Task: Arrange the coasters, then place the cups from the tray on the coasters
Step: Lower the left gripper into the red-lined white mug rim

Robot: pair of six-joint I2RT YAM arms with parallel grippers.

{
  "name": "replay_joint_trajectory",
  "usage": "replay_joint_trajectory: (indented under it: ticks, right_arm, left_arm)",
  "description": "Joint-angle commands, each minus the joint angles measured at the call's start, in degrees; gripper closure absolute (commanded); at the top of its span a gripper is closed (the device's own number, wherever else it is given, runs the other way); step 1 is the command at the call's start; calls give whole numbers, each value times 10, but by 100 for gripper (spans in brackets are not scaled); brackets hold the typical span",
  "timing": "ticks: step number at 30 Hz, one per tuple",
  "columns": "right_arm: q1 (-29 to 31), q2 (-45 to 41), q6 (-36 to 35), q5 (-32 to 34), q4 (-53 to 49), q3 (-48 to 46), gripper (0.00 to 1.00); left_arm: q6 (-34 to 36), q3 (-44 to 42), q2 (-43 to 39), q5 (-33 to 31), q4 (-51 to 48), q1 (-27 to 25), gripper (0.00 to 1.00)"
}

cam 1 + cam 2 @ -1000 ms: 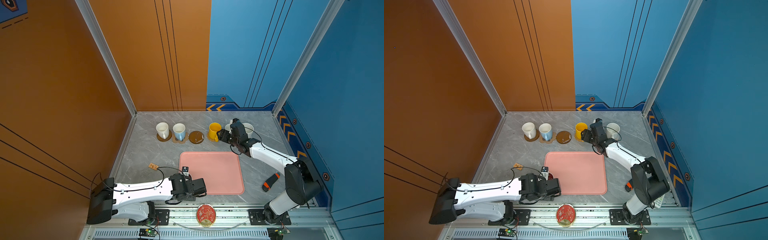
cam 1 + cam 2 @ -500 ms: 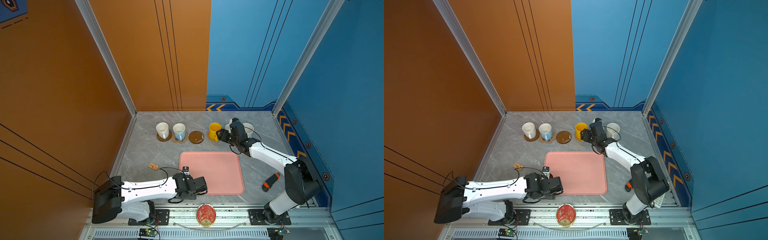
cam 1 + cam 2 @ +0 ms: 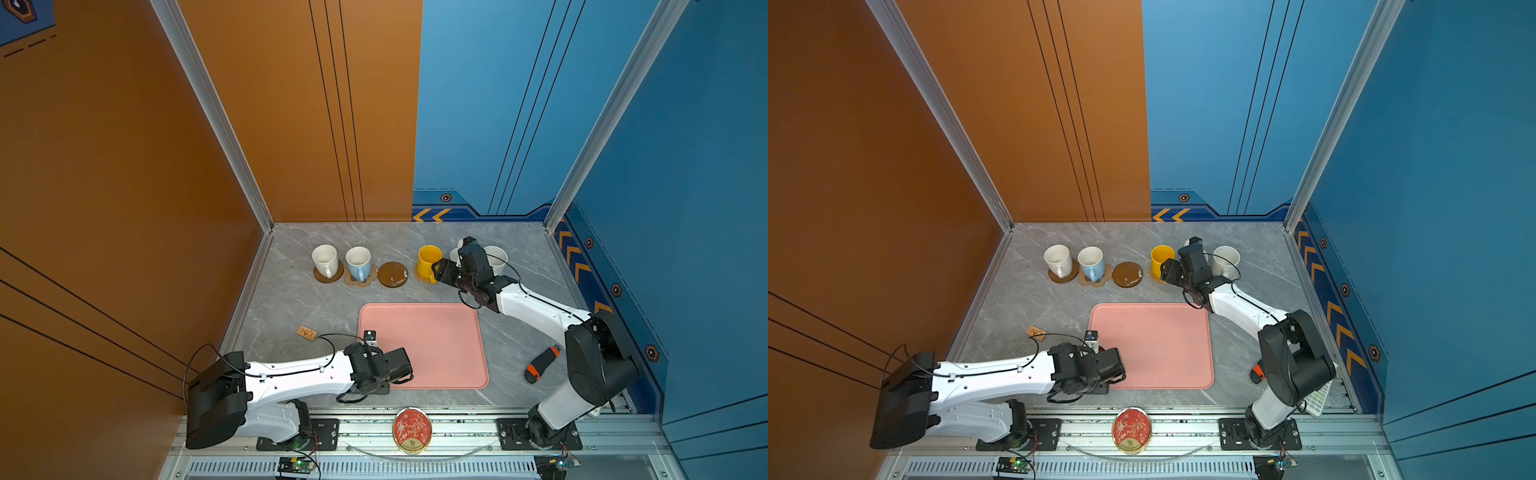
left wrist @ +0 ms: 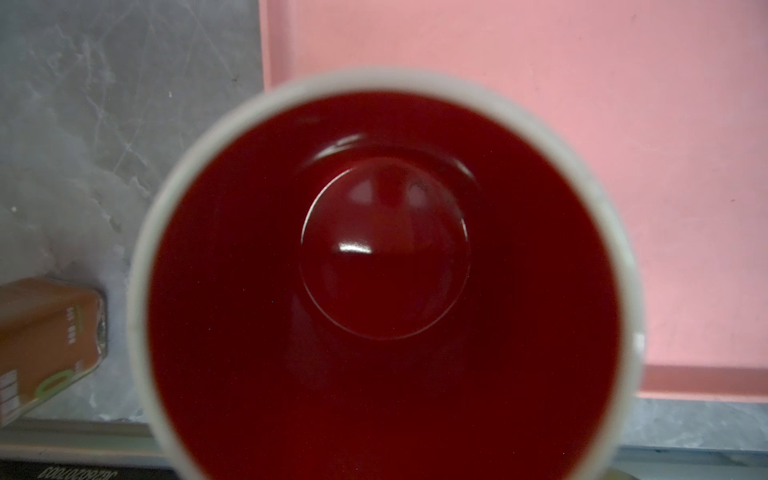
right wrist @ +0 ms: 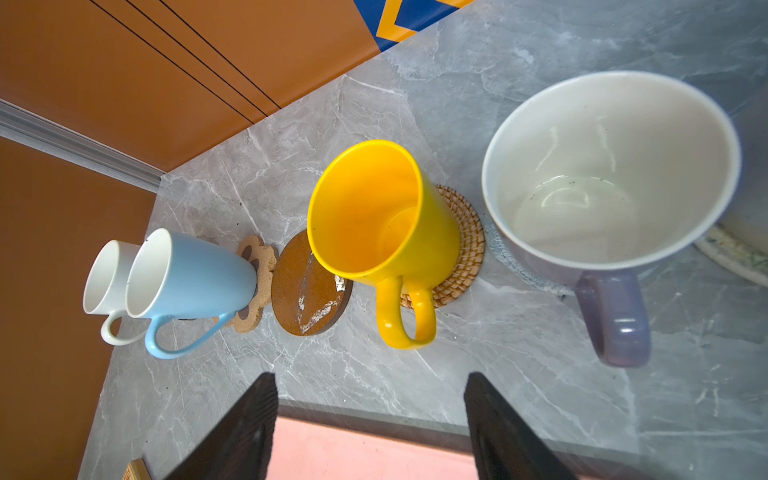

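Note:
A mug with a white rim and red inside (image 4: 386, 270) fills the left wrist view, over the near left corner of the pink tray (image 3: 436, 345). My left gripper's wrist hides it in both top views, and no fingers show. At the back a white mug (image 3: 325, 258) stands on a brown disc, then a light blue mug (image 3: 358, 261) on the paw-print coaster (image 3: 359, 283), a bare brown disc (image 3: 392, 274), and a yellow mug (image 3: 429, 257) on rattan (image 5: 461, 245). My right gripper (image 5: 370, 415) hangs open and empty near the yellow mug's handle. A lavender mug (image 5: 602, 174) and a cream mug (image 3: 495, 257) stand beside it.
A red-and-gold tin (image 3: 411, 430) sits on the front rail. Right of the tray lies a black-and-orange tool (image 3: 540, 365). A small tan packet (image 3: 306, 332) lies left of the tray.
The left arm's elbow has swung to the right and its wrist has edged slightly further over the tray's corner. The right arm has hardly moved.

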Motion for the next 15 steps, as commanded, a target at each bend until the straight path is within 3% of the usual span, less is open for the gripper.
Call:
replay_joint_trajectory:
  ticks: [1, 15]
  right_arm:
    - [4, 2, 1, -7, -6, 16, 30]
    - [4, 2, 1, -7, -7, 16, 30]
  left_arm:
    - [11, -13, 8, 2, 2, 7, 38]
    - [22, -15, 30, 12, 19, 9, 53]
